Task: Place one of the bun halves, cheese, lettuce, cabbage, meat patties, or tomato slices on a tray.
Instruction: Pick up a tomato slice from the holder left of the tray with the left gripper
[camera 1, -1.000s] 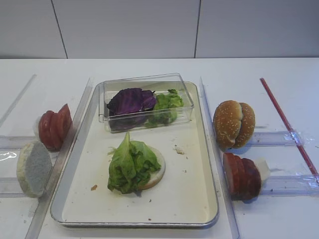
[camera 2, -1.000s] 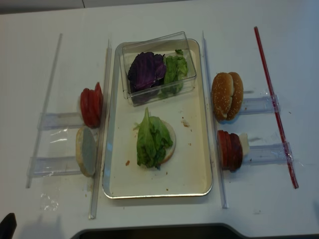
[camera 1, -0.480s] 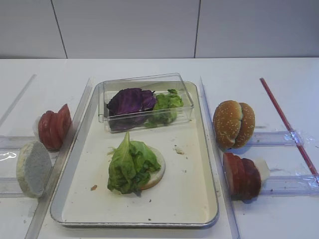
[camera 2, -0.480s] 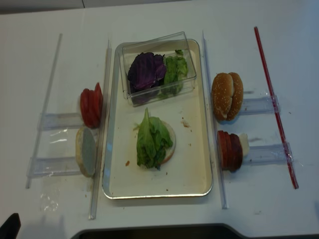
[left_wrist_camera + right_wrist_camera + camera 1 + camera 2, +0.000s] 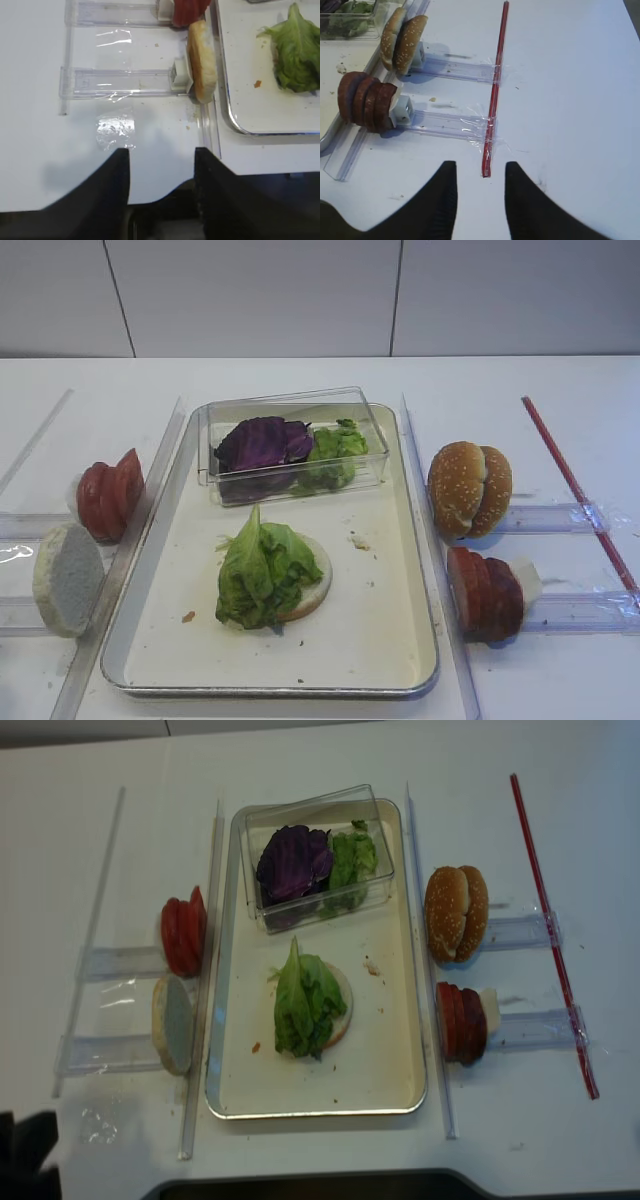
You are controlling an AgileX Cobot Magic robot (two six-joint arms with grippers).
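Tomato slices point(image 5: 108, 500) lie ahead of our left gripper point(image 5: 161, 165).
Both grippers stand parted and empty; the right gripper point(image 5: 481, 180) faces the red strip.

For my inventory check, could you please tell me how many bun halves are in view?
4: two sesame-seeded bun halves standing right of the tray, one pale half standing left of it, and one flat half under the lettuce on it.

Pretty much the only difference: the left pincer point(image 5: 25, 1150) now pokes further into the bottom-left corner of the overhead view, a bigger dark shape over the white surface point(image 5: 120, 1140) than a moment ago.
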